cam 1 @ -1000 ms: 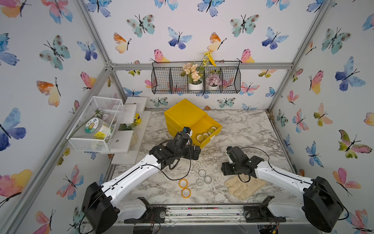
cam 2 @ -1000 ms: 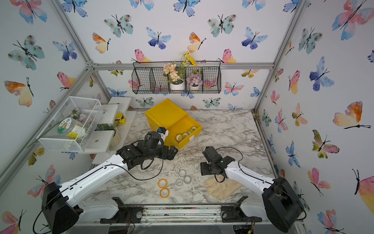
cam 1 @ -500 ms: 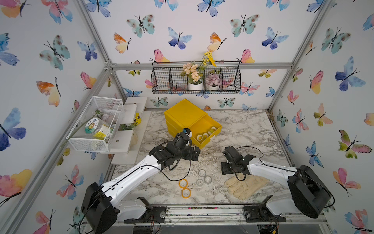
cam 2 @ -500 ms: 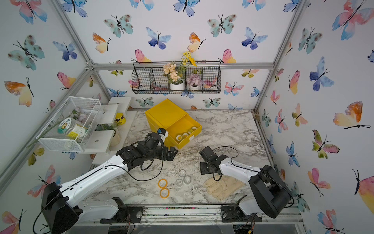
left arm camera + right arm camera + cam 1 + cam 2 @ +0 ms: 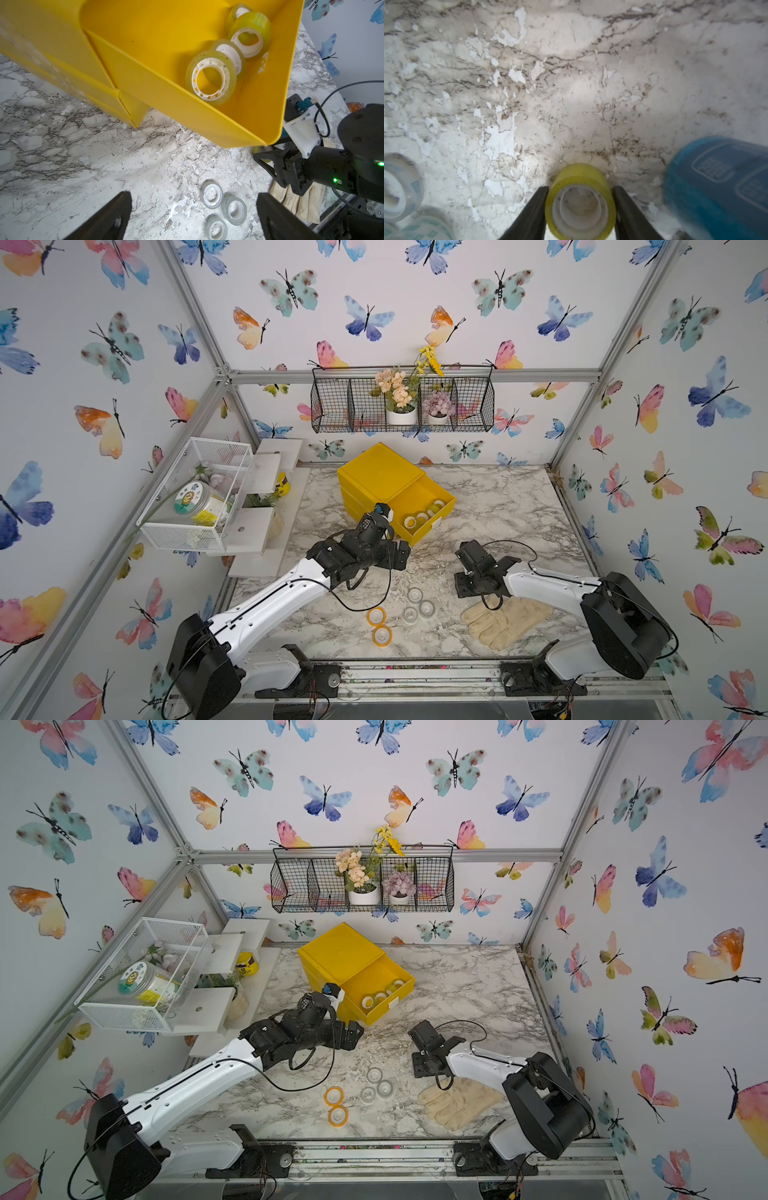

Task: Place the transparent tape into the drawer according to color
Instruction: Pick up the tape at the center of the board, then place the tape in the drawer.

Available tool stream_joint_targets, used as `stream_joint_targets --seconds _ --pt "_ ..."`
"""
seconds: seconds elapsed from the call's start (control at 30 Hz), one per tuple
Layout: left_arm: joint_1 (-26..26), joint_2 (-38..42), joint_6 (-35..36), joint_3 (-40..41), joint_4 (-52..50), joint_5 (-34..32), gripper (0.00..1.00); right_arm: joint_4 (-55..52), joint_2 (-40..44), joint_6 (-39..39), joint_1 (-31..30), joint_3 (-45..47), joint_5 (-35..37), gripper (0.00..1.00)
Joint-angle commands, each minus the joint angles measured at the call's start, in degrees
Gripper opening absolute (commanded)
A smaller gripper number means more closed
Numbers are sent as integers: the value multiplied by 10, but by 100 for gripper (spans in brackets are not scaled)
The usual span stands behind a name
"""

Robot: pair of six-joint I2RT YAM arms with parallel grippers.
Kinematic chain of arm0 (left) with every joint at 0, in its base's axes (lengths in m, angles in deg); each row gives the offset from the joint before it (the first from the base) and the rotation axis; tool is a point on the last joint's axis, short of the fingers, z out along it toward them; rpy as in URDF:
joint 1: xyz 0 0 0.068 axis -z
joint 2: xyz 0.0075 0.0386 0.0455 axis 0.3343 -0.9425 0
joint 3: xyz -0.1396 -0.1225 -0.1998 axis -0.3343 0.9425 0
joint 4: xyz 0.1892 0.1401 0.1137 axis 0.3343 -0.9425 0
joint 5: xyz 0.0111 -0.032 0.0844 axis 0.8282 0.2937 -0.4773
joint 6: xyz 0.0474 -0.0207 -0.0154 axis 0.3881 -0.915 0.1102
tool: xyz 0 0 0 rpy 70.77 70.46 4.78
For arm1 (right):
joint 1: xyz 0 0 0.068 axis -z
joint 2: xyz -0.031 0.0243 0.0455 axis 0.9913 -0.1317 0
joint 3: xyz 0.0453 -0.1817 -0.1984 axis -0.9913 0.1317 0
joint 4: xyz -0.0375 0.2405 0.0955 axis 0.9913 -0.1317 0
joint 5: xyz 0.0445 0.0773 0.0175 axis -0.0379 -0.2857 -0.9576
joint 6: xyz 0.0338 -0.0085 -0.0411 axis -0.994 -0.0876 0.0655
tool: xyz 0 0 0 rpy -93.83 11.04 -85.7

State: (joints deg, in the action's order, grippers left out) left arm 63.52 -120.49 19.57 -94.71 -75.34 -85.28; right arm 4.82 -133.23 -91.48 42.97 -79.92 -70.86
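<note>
My right gripper (image 5: 581, 188) has a yellow-green roll (image 5: 579, 178) between its two fingers. The fingers sit tight on both sides of it. The roll looks like it is down on the table (image 5: 498, 510), a little way out from the front of the open yellow drawer (image 5: 207, 116). I cannot tell if it is lifted yet.

My left gripper (image 5: 193, 197) is open as wide as it goes. It holds nothing. It hangs near the front corner of the drawer.

Four yellow-green rolls (image 5: 211, 78) are inside the drawer, in a row by its front wall. So that color is almost done, I think. The one in my right gripper looks like the last of them.

Three grey rolls (image 5: 414, 595) lie on the table, farther out from the drawer than my right gripper. Two orange rolls (image 5: 376, 616) lie beside them. None of these five are put away. I think they go in other drawers under the open one, and those look shut.

A glove (image 5: 505, 620) and a blue tin (image 5: 716, 187) also lie out from the drawer, near my right gripper. They are not my job.
</note>
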Motion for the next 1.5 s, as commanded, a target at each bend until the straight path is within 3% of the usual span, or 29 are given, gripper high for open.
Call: stream_joint_targets --seconds 0.0,0.43,0.9,1.13,1.33,1.47 --pt "0 1 0 6 1 -16 99 2 9 1 -3 -10 -7 48" --pt "-3 4 -3 16 0 -17 99 -46 117 4 -3 -56 34 44" --pt "-7 27 -3 30 -3 -26 99 -135 185 42 5 -195 99 43" --pt "-10 36 -4 34 -8 -37 99 -127 186 75 5 -277 66 42" --pt "-12 39 -4 34 -10 -39 99 -84 139 117 5 -345 -44 42" --pt "-13 39 -5 30 -13 -41 99 -63 85 124 5 -374 -76 43"
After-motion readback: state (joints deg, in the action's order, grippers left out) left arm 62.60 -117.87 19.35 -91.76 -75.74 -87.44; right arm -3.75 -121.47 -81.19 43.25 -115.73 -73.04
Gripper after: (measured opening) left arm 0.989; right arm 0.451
